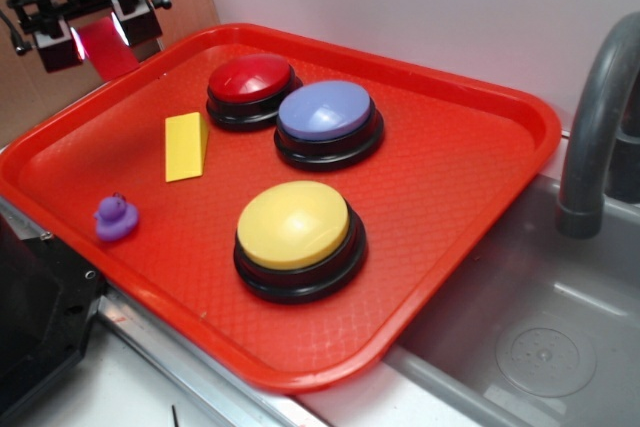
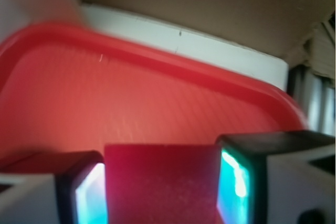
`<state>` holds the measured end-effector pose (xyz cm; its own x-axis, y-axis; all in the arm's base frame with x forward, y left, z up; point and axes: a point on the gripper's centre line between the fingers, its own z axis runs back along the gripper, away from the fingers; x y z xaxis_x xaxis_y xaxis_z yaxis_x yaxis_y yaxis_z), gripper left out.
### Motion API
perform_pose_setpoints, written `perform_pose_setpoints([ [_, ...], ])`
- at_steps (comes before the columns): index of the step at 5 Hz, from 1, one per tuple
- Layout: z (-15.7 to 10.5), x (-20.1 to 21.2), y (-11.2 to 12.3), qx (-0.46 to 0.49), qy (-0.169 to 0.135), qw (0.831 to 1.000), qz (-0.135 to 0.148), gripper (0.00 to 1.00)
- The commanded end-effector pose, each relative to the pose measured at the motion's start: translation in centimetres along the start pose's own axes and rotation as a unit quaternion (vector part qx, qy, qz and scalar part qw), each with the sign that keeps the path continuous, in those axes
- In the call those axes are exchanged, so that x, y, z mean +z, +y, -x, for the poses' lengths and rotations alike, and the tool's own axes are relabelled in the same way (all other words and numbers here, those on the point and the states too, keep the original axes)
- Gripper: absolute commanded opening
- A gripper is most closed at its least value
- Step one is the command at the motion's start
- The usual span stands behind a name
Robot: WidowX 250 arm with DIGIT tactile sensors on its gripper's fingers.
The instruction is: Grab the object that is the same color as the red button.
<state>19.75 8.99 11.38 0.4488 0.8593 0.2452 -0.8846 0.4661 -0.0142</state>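
over the red tray (image 1: 480,147) the tool (image 1: 100,39) grips the red wedge (image 1: 108,50) (buttons (image 1: 325,122) well apart).

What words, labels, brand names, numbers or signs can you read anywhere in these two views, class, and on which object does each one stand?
None: no readable text in either view.
The red button, blue-purple button and yellow button have plain domes.
The yellow wedge, purple duck and red tray carry no print.
The red block in the gripper is unmarked.
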Motion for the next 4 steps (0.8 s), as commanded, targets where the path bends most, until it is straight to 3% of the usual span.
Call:
perform_pose_setpoints([
  [1,2.5,5.0,-2.0,-0.215,0.008,0.976,0.043,0.0],
  [2,5.4,7.1,-3.1,-0.274,-0.02,0.96,0.059,0.0],
  [4,6.7,7.5,-3.8,-0.321,-0.037,0.943,0.081,0.0],
])
